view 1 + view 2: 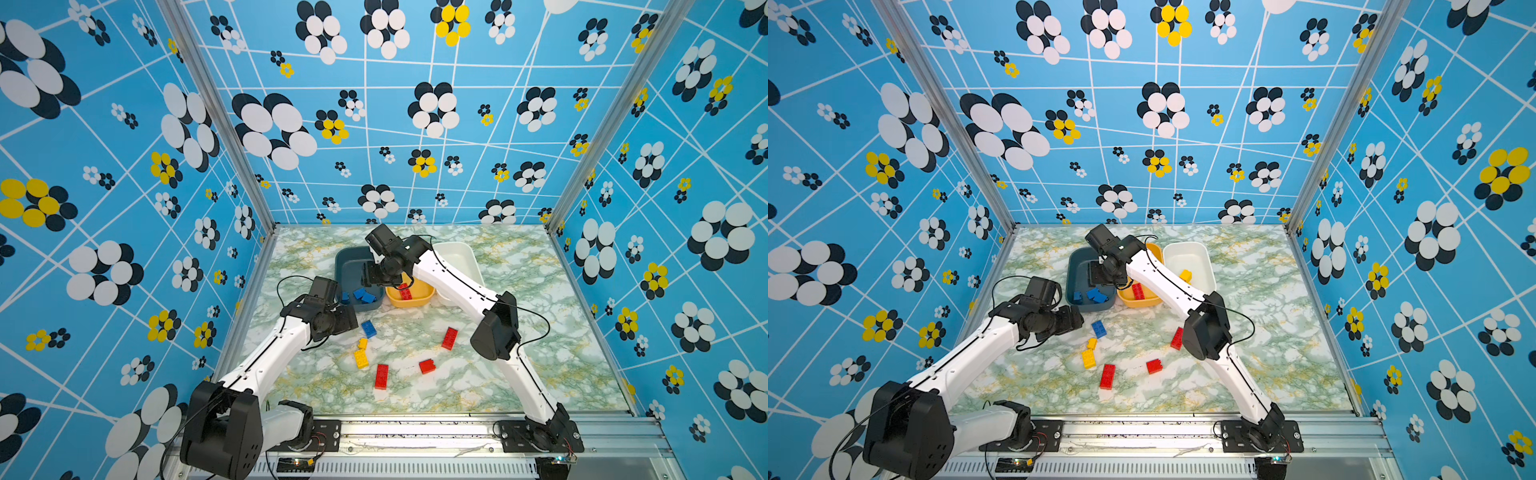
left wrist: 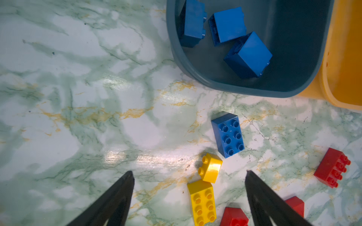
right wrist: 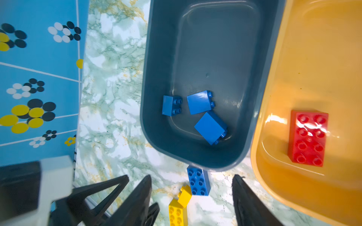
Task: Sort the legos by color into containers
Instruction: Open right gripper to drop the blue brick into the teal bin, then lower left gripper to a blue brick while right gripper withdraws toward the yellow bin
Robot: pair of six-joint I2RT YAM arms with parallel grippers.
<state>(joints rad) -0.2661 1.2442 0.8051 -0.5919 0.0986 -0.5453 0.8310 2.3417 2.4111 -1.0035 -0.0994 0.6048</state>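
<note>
Now the right gripper [image 3: 192,177] hangs over the dark teal tub [image 1: 347,268], fingers spread and empty. Three blue bricks [image 3: 201,101] lie at the tub's near end. The left gripper [image 2: 189,172], equally spread, hovers beside a loose blue brick [image 2: 228,135] on the marbled table [image 1: 519,332].

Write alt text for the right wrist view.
Three blue studded bricks lie in a dark teal plastic tub, one red oblong brick in the neighbouring orange-yellow tub. The open right end effector frames a loose blue brick and yellow bricks.
</note>
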